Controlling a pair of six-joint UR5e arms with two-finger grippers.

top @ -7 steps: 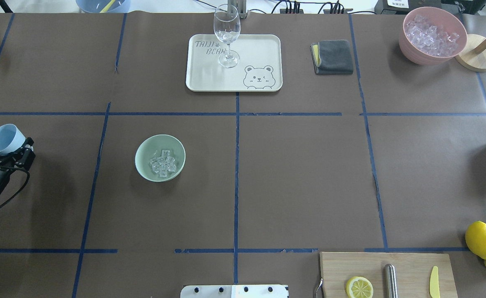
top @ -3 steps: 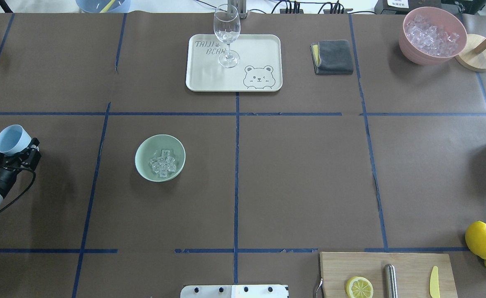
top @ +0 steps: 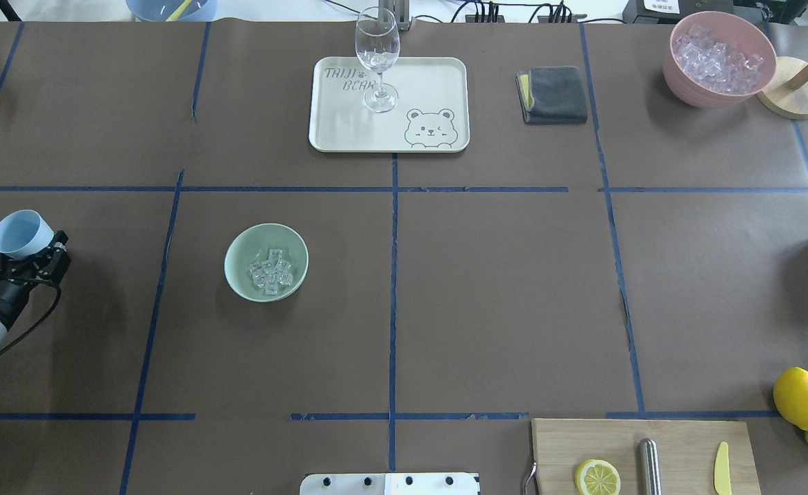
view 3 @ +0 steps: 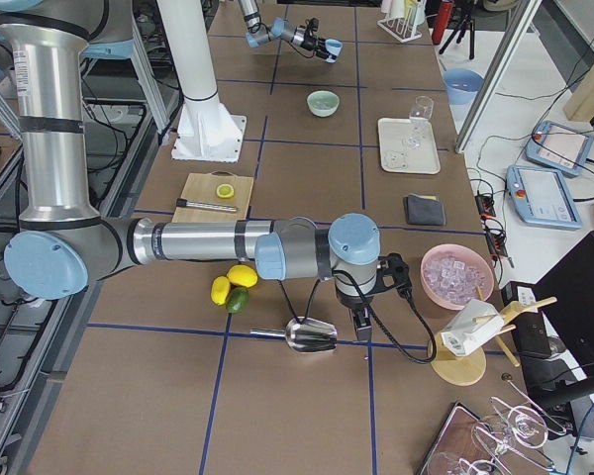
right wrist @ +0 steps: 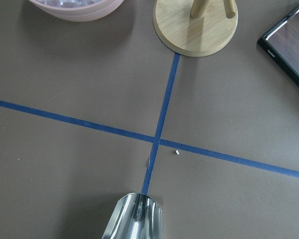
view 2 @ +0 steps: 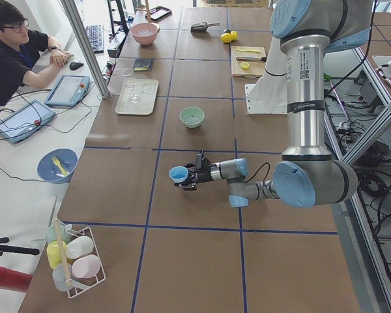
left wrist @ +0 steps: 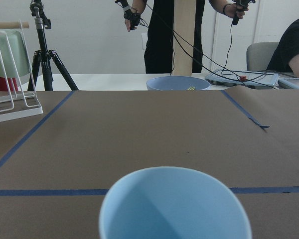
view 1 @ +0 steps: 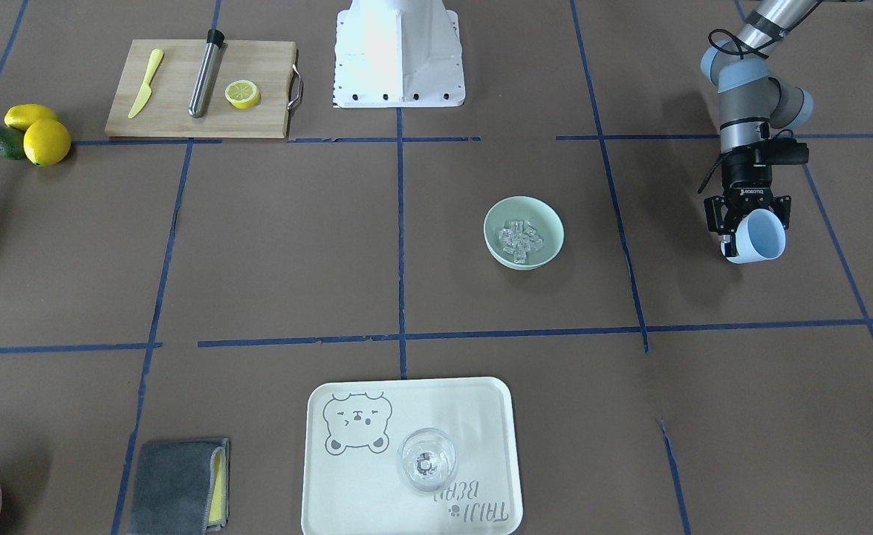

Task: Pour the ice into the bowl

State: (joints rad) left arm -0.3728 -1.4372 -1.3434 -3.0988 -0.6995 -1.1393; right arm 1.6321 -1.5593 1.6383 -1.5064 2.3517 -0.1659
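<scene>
The mint-green bowl (top: 235, 251) stands on the left half of the table, with a small heap of clear ice cubes (top: 271, 269) inside it; both also show in the front view, bowl (view 1: 497, 223) and ice (view 1: 521, 236). My left gripper (top: 29, 256) holds a pale blue cup (top: 22, 234), well left of the bowl and above the table. The cup (left wrist: 174, 209) looks empty in the left wrist view. My right gripper (view 3: 362, 332) hangs beside a metal scoop (view 3: 312, 336), far from the bowl; I cannot tell whether it is open or shut.
A cream tray (top: 438, 82) with a wine glass (top: 377, 58) is at the back centre. A grey cloth (top: 555, 95) and a pink container of ice (top: 720, 58) are at the back right. A cutting board (top: 679, 454) and lemons (top: 800, 397) are at the front right.
My left gripper has shifted slightly right with the blue cup, then stayed nearly still. The bowl and ice have not moved.
</scene>
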